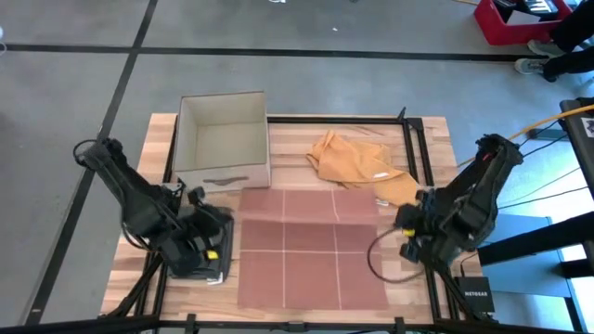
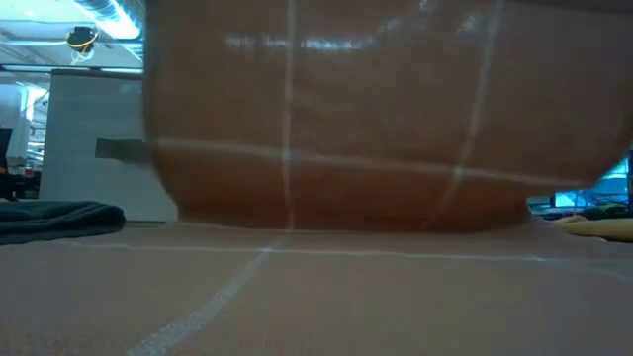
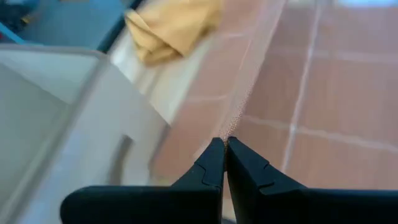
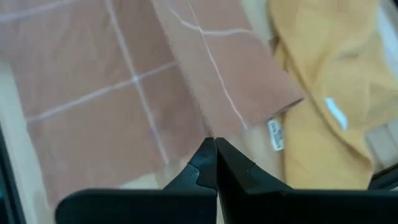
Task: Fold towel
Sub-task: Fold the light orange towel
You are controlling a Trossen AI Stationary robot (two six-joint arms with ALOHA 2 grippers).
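Observation:
A red-brown towel [image 1: 311,264] with white grid lines lies spread on the wooden table, with a darker strip [image 1: 309,206] across its middle. In the low view the towel's far part [image 2: 376,119] stands up like a wall above the part lying flat [image 2: 316,297]. My left gripper [image 1: 230,224] is at the towel's left side and my right gripper [image 1: 399,221] at its right side. Each is shut on a towel edge. My left gripper pinches the towel's hemmed edge [image 3: 227,127] between its two shut fingertips, slanting down from the table's left. The fingers lie along the edge, which runs away from them, raised over the towel lying beneath. My right gripper pinches the towel's hemmed edge [image 4: 208,132] between its shut fingertips, pointing steeply down from the table's right. The edge runs straight on from the fingertips. A towel corner [image 4: 297,96] with a white label [image 4: 274,134] lies beside it on the table.
A white box [image 1: 223,139] stands at the far left, close to the towel's far edge. A crumpled yellow cloth [image 1: 357,162] lies at the far right. Black frame rails [image 1: 413,148] run around the table. A black device [image 1: 473,297] sits at the near right.

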